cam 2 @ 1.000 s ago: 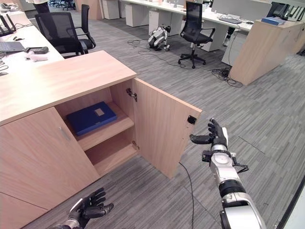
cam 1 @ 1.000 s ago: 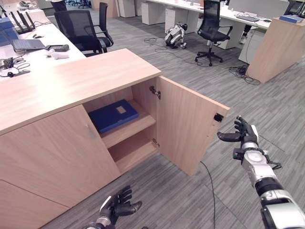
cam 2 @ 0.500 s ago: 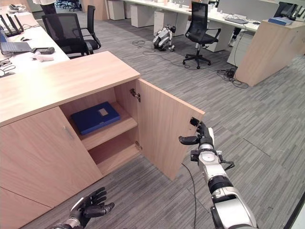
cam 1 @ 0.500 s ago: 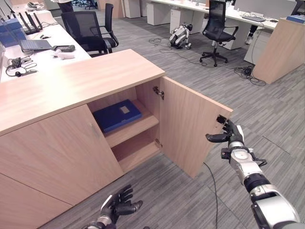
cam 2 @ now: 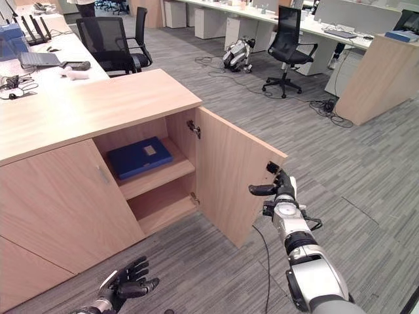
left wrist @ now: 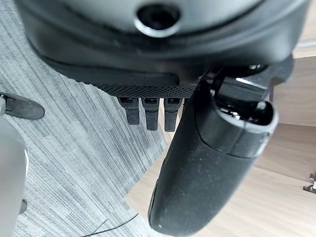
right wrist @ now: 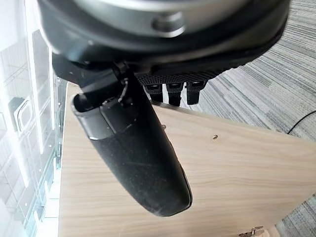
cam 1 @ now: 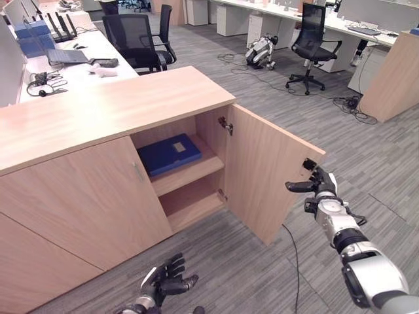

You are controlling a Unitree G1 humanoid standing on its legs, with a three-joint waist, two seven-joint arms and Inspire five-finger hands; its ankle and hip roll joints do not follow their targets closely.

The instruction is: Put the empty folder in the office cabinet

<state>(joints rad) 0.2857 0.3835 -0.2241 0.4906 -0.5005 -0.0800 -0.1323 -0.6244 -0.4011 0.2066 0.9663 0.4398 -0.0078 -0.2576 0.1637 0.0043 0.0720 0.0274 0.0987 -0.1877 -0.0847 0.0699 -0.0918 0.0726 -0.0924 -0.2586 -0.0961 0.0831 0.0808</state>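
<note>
While the cabinet door [cam 1: 272, 171] stands swung wide in the left eye view, the right hand [cam 1: 319, 186] sits at the door's outer free edge, thumb stretched sideways toward the panel and fingers relaxed against the edge near a small black fitting; nothing is gripped. Left hand [cam 1: 163, 282] hangs low over the grey carpet [cam 1: 262, 275] in front of the cabinet, fingers spread and loosely bent, holding nothing. Blue folder [cam 1: 169, 153] lies flat on the upper shelf [cam 1: 190, 173] inside the open compartment of the office cabinet [cam 1: 98, 190], a pale label on its cover, edges roughly square to the shelf; lower shelf sits beneath it. Right eye view: same layout, folder flat on the upper shelf, right hand touching the door's far edge, left hand open above the carpet. Behind the cabinet, a desk [cam 2: 46, 72] carries a laptop and headset, with a black office chair [cam 2: 108, 42] beside it; another chair [cam 2: 288, 39] stands farther back on the floor. Left wrist view: thumb extends forward, fingers show short and fairly straight past the palm, carpet and pale wood panels beyond; hand empty. Right wrist view: thumb lies out over the light wood door face, fingers reach straight to the door's edge, carpet beyond; contact with the edge, no clamping.
</note>
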